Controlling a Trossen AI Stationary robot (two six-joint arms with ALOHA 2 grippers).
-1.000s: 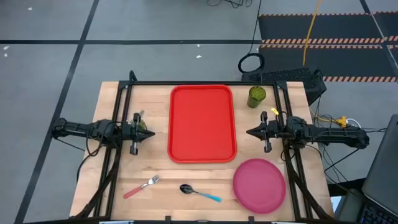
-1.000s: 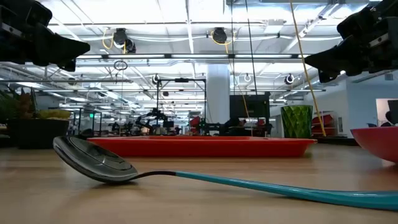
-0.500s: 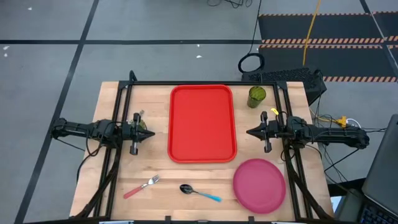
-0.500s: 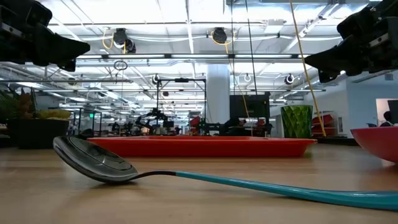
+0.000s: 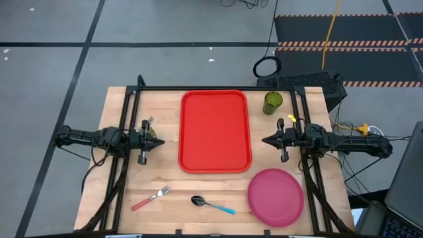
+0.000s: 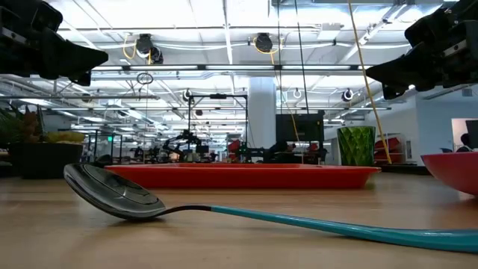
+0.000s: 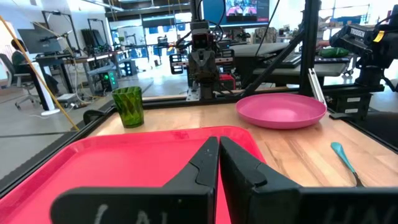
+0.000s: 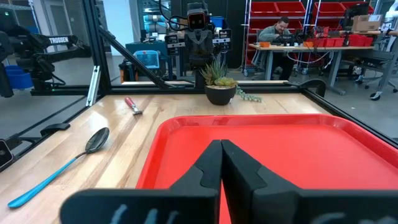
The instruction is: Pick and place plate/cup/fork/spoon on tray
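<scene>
Nothing picked yet: the red rectangular plastic tray (image 5: 215, 131) lies bare mid-table; left gripper (image 5: 156, 142) and right gripper (image 5: 268, 140) flank it, jaws closed, empty. Next, reach the round pink plastic plate (image 5: 275, 197) at the near right corner

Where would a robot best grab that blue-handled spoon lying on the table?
Probably mid-handle, from straight above. The spoon lies flat on the table, its thin blue handle straight with bare wood either side, while the rounded bowl would likely slip between fingers.
</scene>
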